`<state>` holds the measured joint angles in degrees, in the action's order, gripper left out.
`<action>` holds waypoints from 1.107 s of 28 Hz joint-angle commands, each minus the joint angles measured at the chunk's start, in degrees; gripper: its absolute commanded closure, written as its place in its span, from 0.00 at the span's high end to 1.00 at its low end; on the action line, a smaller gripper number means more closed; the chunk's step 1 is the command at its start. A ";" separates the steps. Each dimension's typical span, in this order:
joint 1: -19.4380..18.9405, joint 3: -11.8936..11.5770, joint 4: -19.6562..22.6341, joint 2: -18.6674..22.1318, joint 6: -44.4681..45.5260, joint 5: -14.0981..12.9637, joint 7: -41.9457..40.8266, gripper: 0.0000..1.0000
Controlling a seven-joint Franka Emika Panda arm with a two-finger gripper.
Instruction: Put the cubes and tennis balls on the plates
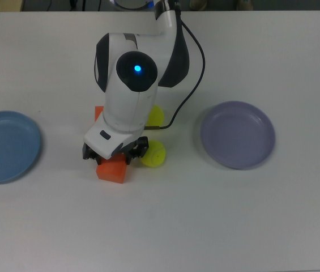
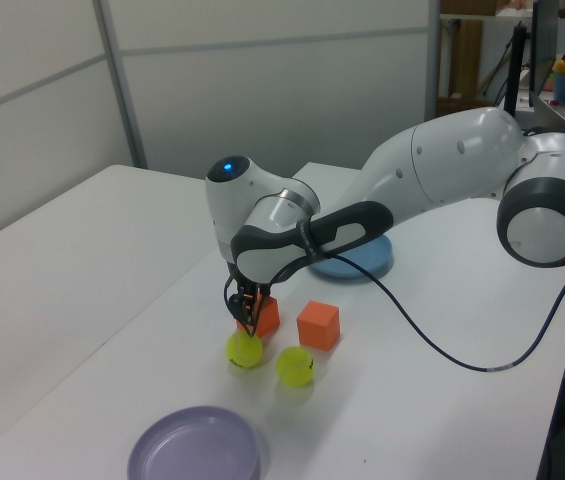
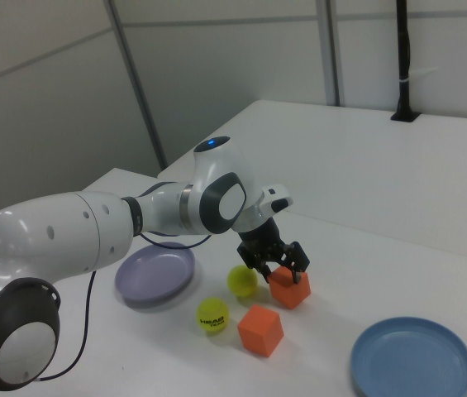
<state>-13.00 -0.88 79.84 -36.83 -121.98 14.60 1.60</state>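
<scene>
Gripper (image 3: 281, 263) low over one orange cube (image 3: 290, 287), fingers spread either side of it, not clamped; this cube sits skewed to the table (image 1: 250, 215) edge; second cube (image 3: 259, 328) and both tennis balls (image 3: 242, 280) close by; blue plate (image 1: 4, 146) and lavender plate (image 1: 238, 134) bare.

The scene is lit brightly and evenly from above. Only soft, short shadows are cast on the table (image 1: 216, 221). Slight softness is seen throughout.
</scene>
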 commanded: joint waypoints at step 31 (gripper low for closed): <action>2.02 -0.70 0.76 5.45 -0.98 4.91 2.80 1.00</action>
<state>-11.27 -1.13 78.48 -32.31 -122.11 16.63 2.94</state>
